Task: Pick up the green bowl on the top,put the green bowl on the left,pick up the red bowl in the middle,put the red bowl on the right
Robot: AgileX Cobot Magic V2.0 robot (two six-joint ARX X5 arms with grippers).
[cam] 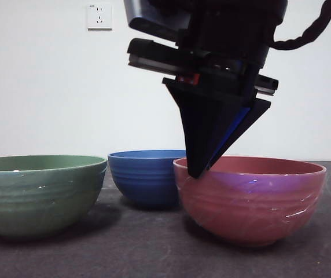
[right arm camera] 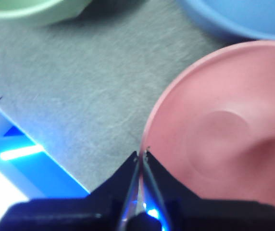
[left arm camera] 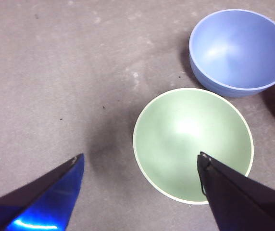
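While the right gripper had its jaws clenched on the rim of the glossy pinkish-red ridged ceramic bowl, resting on the counter at right, the sage-green ridged ceramic bowl sat left w/ the left gripper spread wide above it; round blue ridged bowl behind, btwn them.

- Green bowl: cut off at the front view's 9 o'clock edge.
- Blue bowl: its 3 o'clock side hidden behind red bowl.

Plain white wall behind, two wall sockets; dark grey tabletop.
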